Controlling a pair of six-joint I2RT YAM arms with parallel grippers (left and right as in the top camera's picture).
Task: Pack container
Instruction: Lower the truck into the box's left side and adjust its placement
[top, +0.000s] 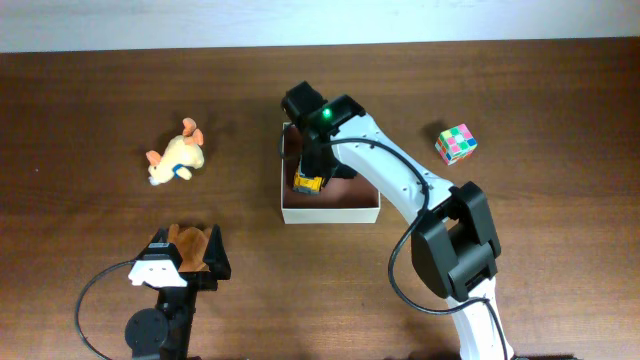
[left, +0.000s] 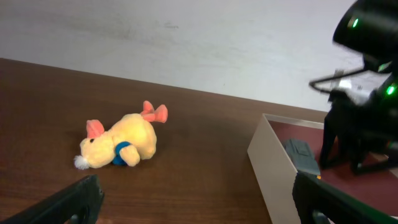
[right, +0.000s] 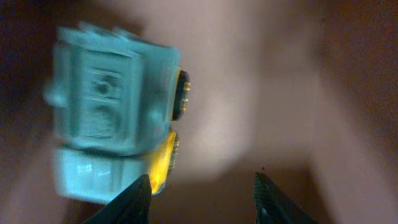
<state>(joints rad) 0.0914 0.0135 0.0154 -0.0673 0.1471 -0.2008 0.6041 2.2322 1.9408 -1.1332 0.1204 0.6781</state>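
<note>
The counter (top: 90, 100) is dark brown wood. The container (top: 330, 214) sits near its middle, a square shallow box with cream-white walls and a reddish-brown floor. To its left, well apart, a yellow plush animal (top: 178, 158) with pink ears and a blue patch lies on its side. A multicoloured puzzle cube (top: 456, 143) lies apart to the right of the box. Neither toy is between an arm and the box.

The right arm (top: 400, 185) reaches across the container's right wall and covers much of the inside from above. Below its wrist, near the left wall, a grey and yellow toy truck (top: 308, 184) rests on the box floor.

The right gripper (right: 202, 200) is inside the box, low over the floor. Its jaws are moderately apart and the gap shows only bare reddish-brown floor. The truck, blurred in the right wrist view, lies outside the gap, just beside one finger. I cannot tell whether it touches that finger.

The left gripper (left: 196, 194) hangs over the counter near the front left, well apart from the box, facing the plush animal and the box's left wall. Its jaws are spread wide and the left wrist view shows nothing between them. From above, a brown shape shows between the fingers, and I cannot tell what it is.
</note>
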